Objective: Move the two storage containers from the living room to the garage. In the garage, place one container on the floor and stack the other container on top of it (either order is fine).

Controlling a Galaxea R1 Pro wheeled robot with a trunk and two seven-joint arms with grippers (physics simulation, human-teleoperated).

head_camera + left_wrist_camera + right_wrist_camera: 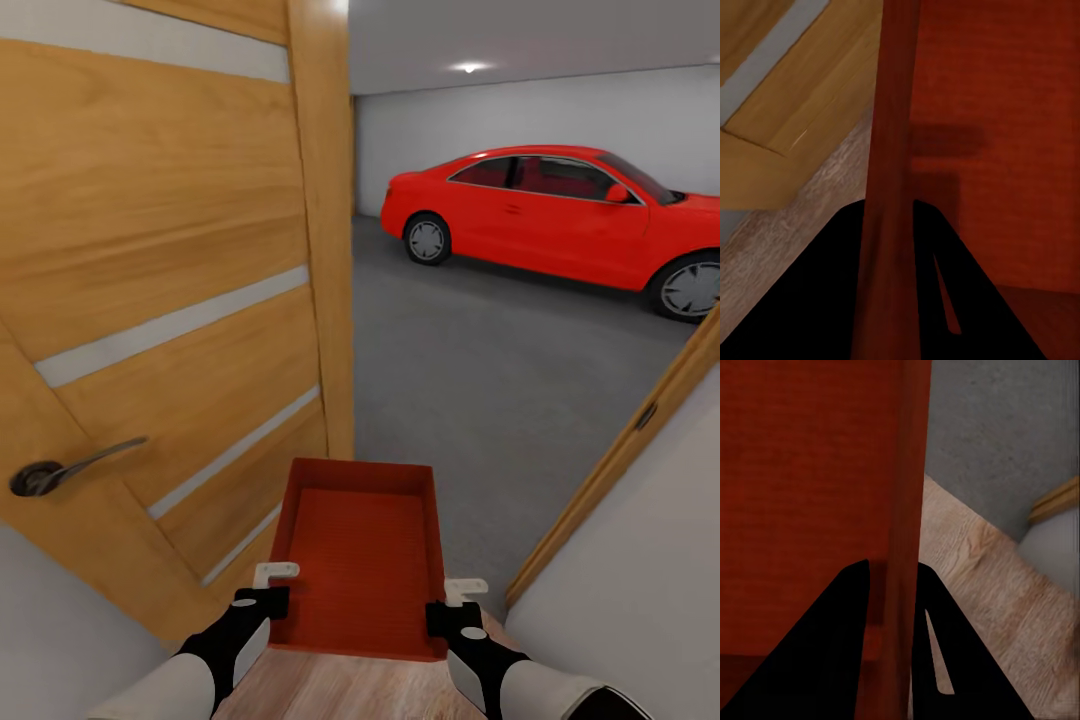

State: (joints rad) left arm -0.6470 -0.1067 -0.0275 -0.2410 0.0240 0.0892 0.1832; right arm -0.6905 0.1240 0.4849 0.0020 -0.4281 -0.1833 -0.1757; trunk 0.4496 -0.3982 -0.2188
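I hold one red-orange storage container (362,550) in front of me, level and open side up, in the doorway to the garage. My left gripper (268,585) is shut on its left wall near the closest corner. My right gripper (455,600) is shut on the right wall. In the left wrist view the container's wall (891,187) runs between the two dark fingers (832,285); the right wrist view shows the same with its wall (904,510). Ahead lies the garage floor (480,380), dark grey concrete.
An open wooden door (170,300) with a dark lever handle (70,468) stands close on my left. The door frame (620,450) and a white wall close in on the right. A red car (560,215) is parked at the back of the garage. Light wood planks (340,690) lie underfoot.
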